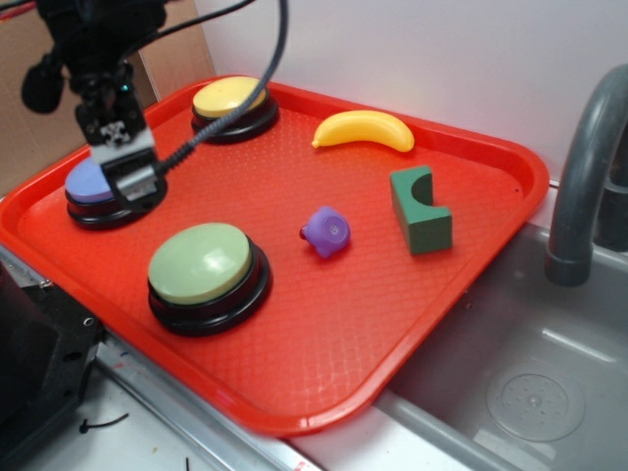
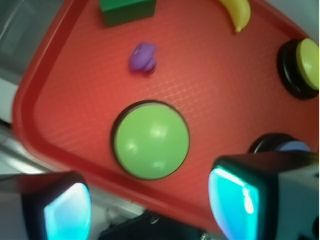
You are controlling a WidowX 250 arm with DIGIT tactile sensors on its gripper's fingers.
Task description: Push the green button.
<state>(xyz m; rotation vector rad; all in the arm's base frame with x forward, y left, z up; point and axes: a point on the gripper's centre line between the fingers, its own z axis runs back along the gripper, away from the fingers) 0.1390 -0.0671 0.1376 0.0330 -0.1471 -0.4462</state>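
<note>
Exterior view: a red tray (image 1: 471,245) is shown on a counter beside a grey sink (image 1: 549,392) with a grey faucet (image 1: 584,167). The green button (image 1: 201,263), pale green on a black base, is seen at the tray's near edge, clear of all else. A purple button (image 1: 90,183) is set at the left edge and a yellow button (image 1: 231,98) at the far edge. A banana (image 1: 365,129) lies near the far rim, a green block (image 1: 420,210) with a curved notch stands to the right, and a small purple toy (image 1: 327,232) lies between the block and the green button. The gripper (image 1: 126,177) is held high, partly hiding the purple button, well apart from the green button; no contact is made. Wrist view: the green button (image 2: 151,140) is seen at centre, unobstructed. The two fingers (image 2: 235,197) are seen at the lower corners, spread wide with nothing between them. The purple button (image 2: 287,146) is partly hidden behind the right-hand finger. The yellow button (image 2: 305,65), banana (image 2: 239,12), block (image 2: 127,11) and toy (image 2: 144,57) are seen along the upper part, all on the tray (image 2: 60,100).
</note>
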